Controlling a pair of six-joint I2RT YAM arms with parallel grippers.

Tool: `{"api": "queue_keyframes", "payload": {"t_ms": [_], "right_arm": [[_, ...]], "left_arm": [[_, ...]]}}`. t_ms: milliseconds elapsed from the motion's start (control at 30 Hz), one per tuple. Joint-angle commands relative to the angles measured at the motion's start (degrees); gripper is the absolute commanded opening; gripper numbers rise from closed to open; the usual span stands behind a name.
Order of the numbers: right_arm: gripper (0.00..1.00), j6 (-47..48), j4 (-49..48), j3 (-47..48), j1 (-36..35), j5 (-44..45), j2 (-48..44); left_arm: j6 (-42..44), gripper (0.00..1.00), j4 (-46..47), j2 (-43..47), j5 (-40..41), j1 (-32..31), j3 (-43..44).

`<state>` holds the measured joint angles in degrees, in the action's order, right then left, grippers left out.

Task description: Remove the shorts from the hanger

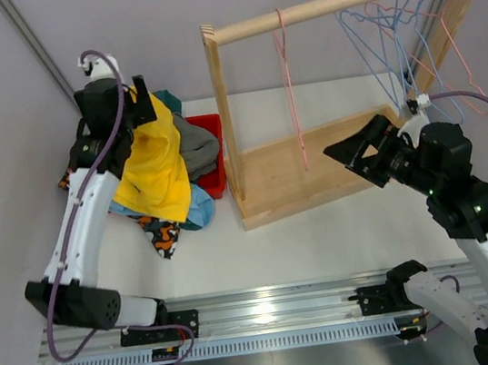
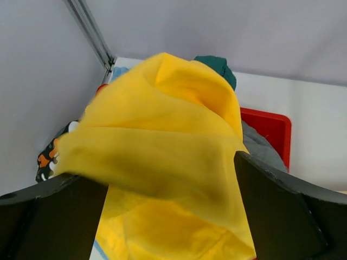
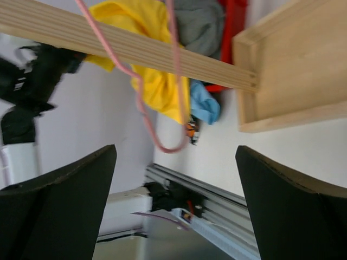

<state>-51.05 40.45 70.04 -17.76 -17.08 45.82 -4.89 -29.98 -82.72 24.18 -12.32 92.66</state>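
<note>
- My left claw (image 2: 171, 181) stands wide. The yellow shorts (image 2: 162, 135) lie slack across the gap between its jaws, and I judge them draped there, not pinched.
- Seen from above, that yellow pair runs far-to-near down a pile at the far left of the tabletop (image 1: 325, 235). It covers the grey pair (image 1: 200, 143), the light blue pair (image 1: 198, 209) and the camouflage pair (image 1: 164, 238), with the teal pair (image 1: 167, 97) at the far side and a red bin (image 1: 215, 164) just right.
- My right claw (image 3: 174, 157) is also wide, with nothing in it.
- A pink hanger (image 1: 291, 93) hangs bare off the wooden rail (image 1: 327, 2), and the bunch of hangers (image 1: 397, 40) at the right end looks bare too.
- The shorts sit directly under the left arm, well apart from the right claw, so I reckon drawing the left claw back toward the near side is what remains.
</note>
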Motion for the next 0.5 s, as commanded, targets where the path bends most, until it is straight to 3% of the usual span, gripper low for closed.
{"api": "queue_keyframes", "payload": {"t_ms": [0,233,467], "right_arm": [[0.99,8.9,12.9,1.5,0.3,15.1,-3.3],[0.99,10.4,17.6,-1.6,0.3,24.3,-10.0],[0.99,8.4,14.8,-7.4,0.2,24.7,-16.6]], "left_arm": [[-3.5,0.99,-1.3,7.6,-3.3,-0.3,-4.5],[-5.6,0.99,-0.8,17.7,-9.9,-0.3,-14.1],[-10.2,0.99,2.2,31.4,-18.5,-0.4,-23.4]]}}
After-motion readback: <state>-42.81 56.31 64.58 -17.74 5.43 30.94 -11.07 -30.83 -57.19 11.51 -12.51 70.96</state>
